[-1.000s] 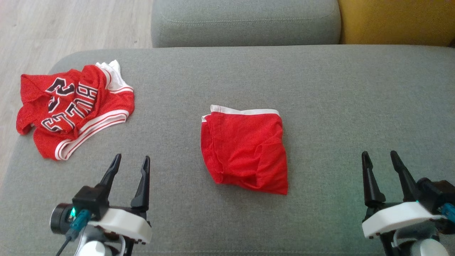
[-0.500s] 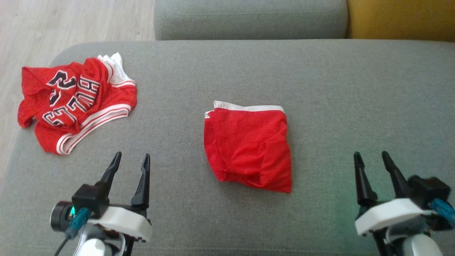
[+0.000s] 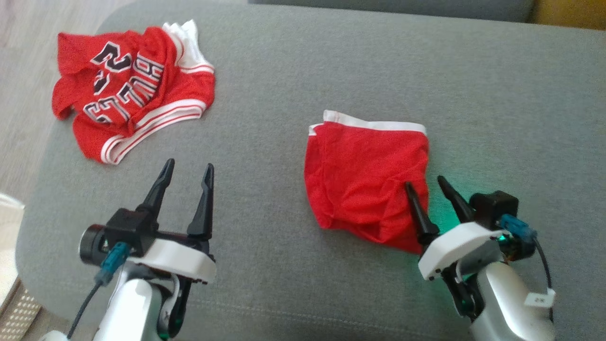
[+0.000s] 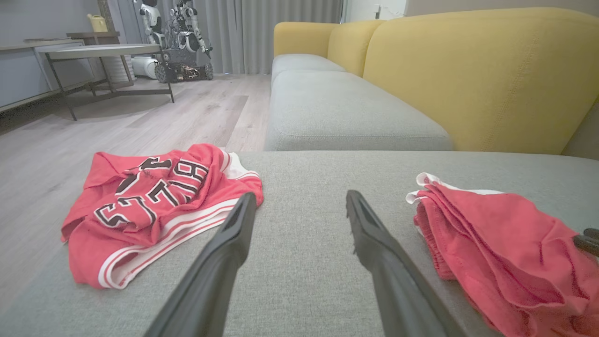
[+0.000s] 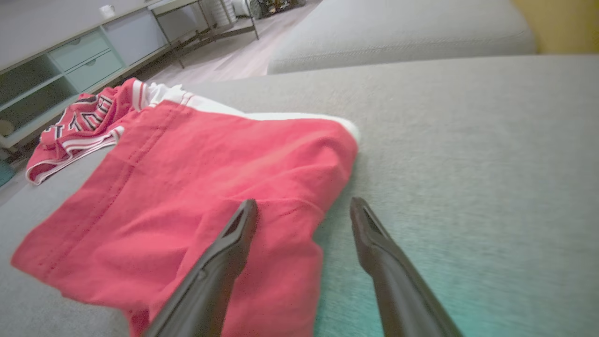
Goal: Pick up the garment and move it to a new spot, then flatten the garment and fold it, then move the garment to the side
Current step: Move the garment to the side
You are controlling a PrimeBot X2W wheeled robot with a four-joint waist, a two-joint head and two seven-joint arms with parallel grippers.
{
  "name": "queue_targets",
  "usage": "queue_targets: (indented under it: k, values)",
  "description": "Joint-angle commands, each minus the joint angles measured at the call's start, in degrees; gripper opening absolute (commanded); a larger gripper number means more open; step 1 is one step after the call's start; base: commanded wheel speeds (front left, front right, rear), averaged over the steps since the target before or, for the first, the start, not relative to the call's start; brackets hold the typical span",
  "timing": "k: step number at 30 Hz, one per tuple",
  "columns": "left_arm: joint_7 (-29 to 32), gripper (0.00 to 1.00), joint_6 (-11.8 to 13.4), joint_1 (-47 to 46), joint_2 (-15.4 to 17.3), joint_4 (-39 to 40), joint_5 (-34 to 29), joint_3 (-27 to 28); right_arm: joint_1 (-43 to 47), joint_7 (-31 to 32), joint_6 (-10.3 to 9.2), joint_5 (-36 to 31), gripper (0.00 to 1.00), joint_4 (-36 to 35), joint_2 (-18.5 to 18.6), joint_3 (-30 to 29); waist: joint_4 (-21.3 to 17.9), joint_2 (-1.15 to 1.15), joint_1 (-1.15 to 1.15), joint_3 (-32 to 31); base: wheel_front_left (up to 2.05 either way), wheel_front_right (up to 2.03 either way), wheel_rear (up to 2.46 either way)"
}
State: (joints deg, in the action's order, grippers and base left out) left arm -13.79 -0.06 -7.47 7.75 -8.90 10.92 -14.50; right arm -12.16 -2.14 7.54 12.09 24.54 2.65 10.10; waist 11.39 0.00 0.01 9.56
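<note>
The garment, folded red shorts (image 3: pixel 364 180) with a white waistband, lies mid-cushion; it also shows in the left wrist view (image 4: pixel 505 238) and the right wrist view (image 5: pixel 210 164). My right gripper (image 3: pixel 424 182) is open at the shorts' near right corner, its left finger over the red cloth and its right finger over bare cushion (image 5: pixel 304 202). Nothing is held between its fingers. My left gripper (image 3: pixel 189 164) stands open and empty over the cushion, left of the shorts (image 4: pixel 300 196).
A crumpled red jersey (image 3: pixel 132 90) with black lettering lies at the cushion's far left corner (image 4: pixel 154 196). The grey sofa cushion (image 3: pixel 331 61) drops to wooden floor (image 3: pixel 19 71) on the left. A yellow backrest (image 4: pixel 468 70) rises beyond.
The head camera has shifted, so the whole picture moved. My right gripper has come in from the right to the shorts' near right corner. The left gripper keeps its place.
</note>
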Motion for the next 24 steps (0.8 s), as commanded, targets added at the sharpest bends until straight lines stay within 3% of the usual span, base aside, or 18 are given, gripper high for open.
queue_targets:
  k: [1,7,8,9,10,18,24]
  values:
    - [-0.78,1.0,-0.3,-3.08,0.15,1.35,0.36,1.39,-3.08,-0.52,-0.05,1.06,1.0,1.27,0.23,2.12,1.56,0.0,-0.01,1.69,0.0,0.0,0.0]
    - [-1.07,1.0,-0.49,-4.11,-0.4,0.61,0.27,1.27,-6.2,-0.7,-0.05,1.93,1.0,7.2,0.22,3.4,2.06,0.0,-0.01,2.93,0.0,0.0,0.0]
    - [-1.1,1.0,-0.48,-4.24,-0.44,0.51,0.26,1.36,-6.62,-0.53,-0.05,2.04,0.36,7.9,0.22,3.79,1.93,0.0,-0.01,3.12,0.0,0.0,0.0]
    - [-1.13,1.0,-0.49,-4.38,-0.47,0.4,0.24,1.46,-7.0,-0.38,-0.05,2.14,0.11,8.47,0.22,4.09,1.77,0.0,-0.01,3.26,0.0,0.0,0.0]
    - [-1.15,1.0,-0.56,-4.53,-0.5,0.34,0.24,1.53,-7.4,-0.41,-0.05,2.27,0.0,8.82,0.22,4.41,1.55,0.0,-0.01,3.39,0.0,0.0,0.0]
    - [-1.19,1.0,-0.65,-4.81,-0.51,1.46,-0.09,2.89,-10.32,-0.65,-0.05,-1.15,0.0,9.14,0.5,5.39,-2.81,0.0,-0.01,3.92,0.0,0.0,0.0]
    - [-1.2,1.0,-1.03,-5.41,-0.26,2.77,-0.66,3.61,-11.84,0.93,-0.05,-4.13,0.0,7.55,5.59,4.1,-7.5,0.0,-0.01,5.75,0.0,0.0,0.0]
